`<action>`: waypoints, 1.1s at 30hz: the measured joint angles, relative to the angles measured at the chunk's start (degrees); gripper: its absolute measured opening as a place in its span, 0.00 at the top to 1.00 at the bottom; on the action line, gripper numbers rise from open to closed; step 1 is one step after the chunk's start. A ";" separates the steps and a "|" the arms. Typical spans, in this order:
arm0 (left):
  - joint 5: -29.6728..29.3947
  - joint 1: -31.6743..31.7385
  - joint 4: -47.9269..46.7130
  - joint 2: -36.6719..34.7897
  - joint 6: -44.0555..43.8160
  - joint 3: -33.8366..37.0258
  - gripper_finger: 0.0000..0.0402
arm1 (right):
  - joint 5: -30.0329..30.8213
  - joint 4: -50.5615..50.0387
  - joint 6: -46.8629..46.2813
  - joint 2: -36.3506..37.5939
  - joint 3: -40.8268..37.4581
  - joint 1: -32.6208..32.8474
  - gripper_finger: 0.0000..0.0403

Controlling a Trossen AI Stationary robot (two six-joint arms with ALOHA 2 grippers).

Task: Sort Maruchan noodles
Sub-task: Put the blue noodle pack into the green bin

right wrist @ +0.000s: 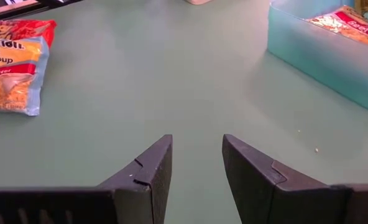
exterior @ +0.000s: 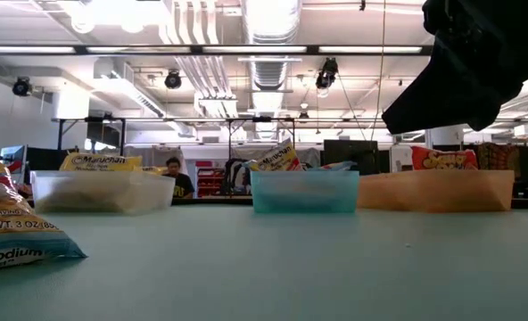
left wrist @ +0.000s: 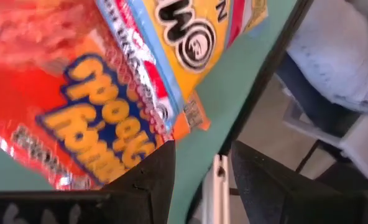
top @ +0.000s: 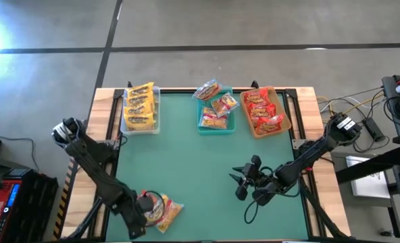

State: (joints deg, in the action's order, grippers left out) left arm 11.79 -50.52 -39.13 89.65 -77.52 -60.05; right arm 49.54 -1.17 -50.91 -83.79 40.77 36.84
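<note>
On the flat green worktop in a big workshop, a crinkly yellow noodle packet lies slanted beside the open, empty left tool; the right tool is open and empty too.

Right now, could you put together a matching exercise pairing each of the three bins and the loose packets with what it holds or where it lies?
Things:
1. clear bin
2. teal bin
3. tan bin
4. loose packets

Descriptions:
A. holds red packets
B. lie at the table's near edge by the left gripper
C. holds yellow packets
D. holds multicoloured packets, middle of the row

Pairs: 1-C, 2-D, 3-A, 4-B
</note>
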 joint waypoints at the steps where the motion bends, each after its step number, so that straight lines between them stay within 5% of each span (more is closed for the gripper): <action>1: 0.10 0.00 0.15 0.66 1.35 -0.10 0.65 | 0.00 0.00 0.16 0.00 0.00 0.00 0.67; 12: -2.62 0.35 0.57 4.55 10.00 -1.06 0.65 | -0.02 -0.01 0.59 0.00 -0.02 0.00 0.67; 19: -16.23 2.69 -2.61 4.61 14.47 -1.06 0.65 | -0.02 -0.07 0.95 0.00 -0.04 0.00 0.67; 28: -26.04 10.69 -0.35 6.11 24.72 -0.97 0.65 | -0.02 -0.26 0.98 0.00 -0.28 0.00 0.67; 33: -22.20 13.19 0.06 6.41 24.05 -1.18 0.65 | -0.04 -0.23 0.98 0.00 -0.36 0.00 0.67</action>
State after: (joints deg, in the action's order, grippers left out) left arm -10.41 -37.34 -39.07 96.06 -53.47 -61.22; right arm 49.50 -1.39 -49.93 -83.79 40.42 36.84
